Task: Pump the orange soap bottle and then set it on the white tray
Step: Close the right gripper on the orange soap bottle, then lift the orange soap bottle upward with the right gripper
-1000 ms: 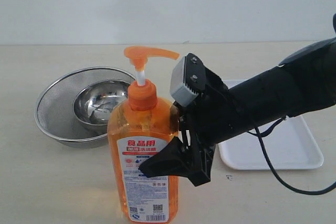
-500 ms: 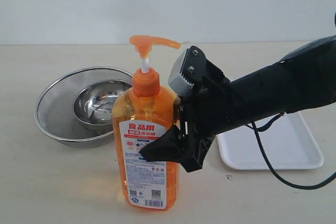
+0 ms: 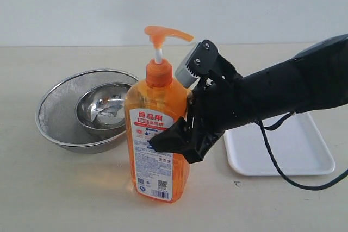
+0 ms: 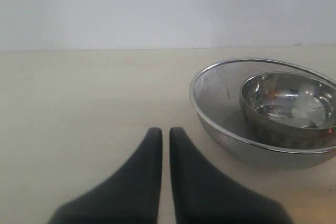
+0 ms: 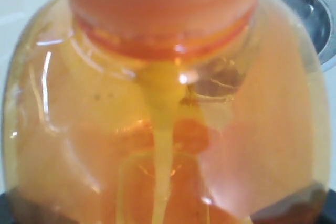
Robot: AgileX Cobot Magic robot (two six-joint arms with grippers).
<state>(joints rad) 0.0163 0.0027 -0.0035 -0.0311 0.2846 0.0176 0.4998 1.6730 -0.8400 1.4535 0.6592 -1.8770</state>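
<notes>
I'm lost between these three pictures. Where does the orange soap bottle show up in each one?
Exterior view: the orange soap bottle is at the centre, in front of the black arm.
Left wrist view: not in it.
Right wrist view: its shoulder and neck fill almost the whole picture.
Shared landmark: the mesh strainer beside the bottle, also seen in the left wrist view and at the edge of the right wrist view.

Round steel bowl (image 3: 100, 110) nested inside a wire-mesh strainer (image 3: 56, 107). Both stand on a beige tabletop (image 3: 49, 191). Pale wall (image 3: 163, 4) behind
</notes>
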